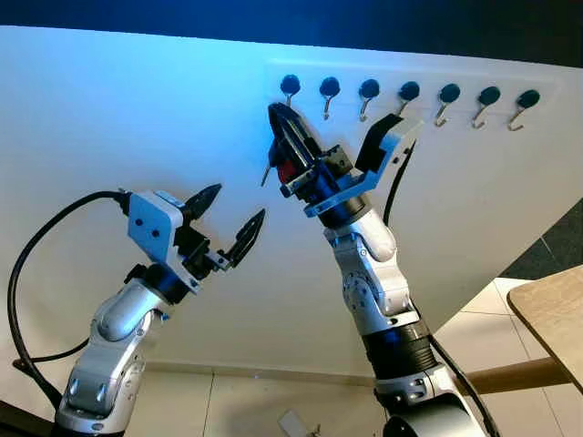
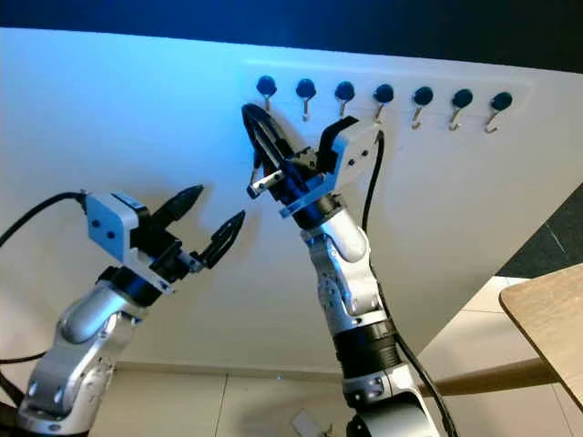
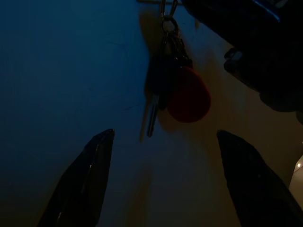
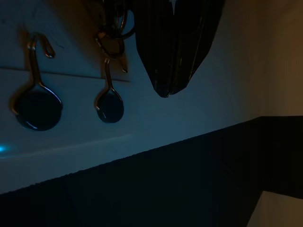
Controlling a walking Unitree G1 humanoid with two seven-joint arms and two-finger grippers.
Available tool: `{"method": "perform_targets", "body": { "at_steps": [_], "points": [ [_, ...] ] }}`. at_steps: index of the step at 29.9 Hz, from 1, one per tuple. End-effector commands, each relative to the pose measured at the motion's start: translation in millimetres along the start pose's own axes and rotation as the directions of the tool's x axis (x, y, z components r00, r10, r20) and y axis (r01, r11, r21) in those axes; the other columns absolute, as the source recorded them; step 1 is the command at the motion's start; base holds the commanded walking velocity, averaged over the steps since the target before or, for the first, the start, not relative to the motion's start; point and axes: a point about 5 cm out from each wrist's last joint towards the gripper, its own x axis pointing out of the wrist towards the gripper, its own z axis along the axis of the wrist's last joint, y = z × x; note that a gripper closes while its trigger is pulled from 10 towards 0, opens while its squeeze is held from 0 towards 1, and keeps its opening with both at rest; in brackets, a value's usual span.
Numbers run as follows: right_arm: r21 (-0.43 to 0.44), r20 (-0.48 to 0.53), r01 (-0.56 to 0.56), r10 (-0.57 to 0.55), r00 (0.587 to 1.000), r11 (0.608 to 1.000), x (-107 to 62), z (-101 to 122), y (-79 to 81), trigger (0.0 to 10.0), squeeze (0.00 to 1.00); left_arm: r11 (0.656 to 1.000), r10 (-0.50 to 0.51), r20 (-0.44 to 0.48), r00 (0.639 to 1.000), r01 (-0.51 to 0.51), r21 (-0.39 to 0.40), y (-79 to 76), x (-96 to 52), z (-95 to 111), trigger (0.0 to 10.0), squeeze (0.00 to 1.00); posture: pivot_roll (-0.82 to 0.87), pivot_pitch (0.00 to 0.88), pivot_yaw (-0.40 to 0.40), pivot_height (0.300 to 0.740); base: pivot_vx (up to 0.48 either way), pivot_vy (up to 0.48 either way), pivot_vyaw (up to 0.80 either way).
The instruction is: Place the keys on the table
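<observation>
While the right gripper [image 1: 281, 118] reaches up toward the upper middle of the frame with its two black fingers drawn together into one narrow point, the keys [image 3: 176, 85] hang at that same spot, just under the leftmost hook [image 1: 290, 87] of the hook rail [image 1: 405, 91]. The red fob [image 1: 286, 171] and a metal key blade peek out beside the fingers, so the jaws look closed around the bunch or its ring, though the head views do not settle whether they pinch it or merely lie against it. In the left wrist view the key ring appears to be looped on something at the top edge, which suggests the bunch is not yet free of the hook. The left gripper [image 1: 235, 221] hovers lower, at centre left, its jaws spread wide and holding nothing, pointed up toward the keys from below. Behind both arms stands the white wall [image 1: 109, 118], with the row of dark-knobbed hooks running off to the upper right. The wooden worktop [image 1: 556, 314] shows just a corner at the lower right edge, well apart from the keys. By my reading, the task sits at its opening step: lifting off, carrying across and setting down all remain.
</observation>
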Motion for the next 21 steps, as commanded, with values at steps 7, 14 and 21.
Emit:
{"method": "perform_targets", "body": {
  "at_steps": [7,14,21],
  "points": [
    [0.037,0.020,-0.010,0.009,1.000,0.999,21.6,12.1,5.0,0.0,0.00,1.000,0.001,0.003,1.000,-0.002,0.006,3.1,2.0,3.1,10.0,0.00,0.04,0.129,-0.053,0.740,0.000,0.000,0.00],
    [0.036,0.038,-0.018,0.017,0.999,0.999,35.5,18.4,5.3,0.8,0.00,1.000,-0.011,0.003,1.000,0.011,0.009,2.8,5.5,4.2,10.0,0.00,0.05,0.135,-0.049,0.740,0.000,0.000,0.00],
    [0.036,0.060,-0.019,0.017,0.998,0.999,45.6,25.4,4.2,1.6,0.00,1.000,-0.010,0.009,1.000,0.010,0.010,2.8,6.2,6.1,10.0,0.00,0.06,0.138,-0.050,0.740,0.000,0.000,0.00]
  ]
}}
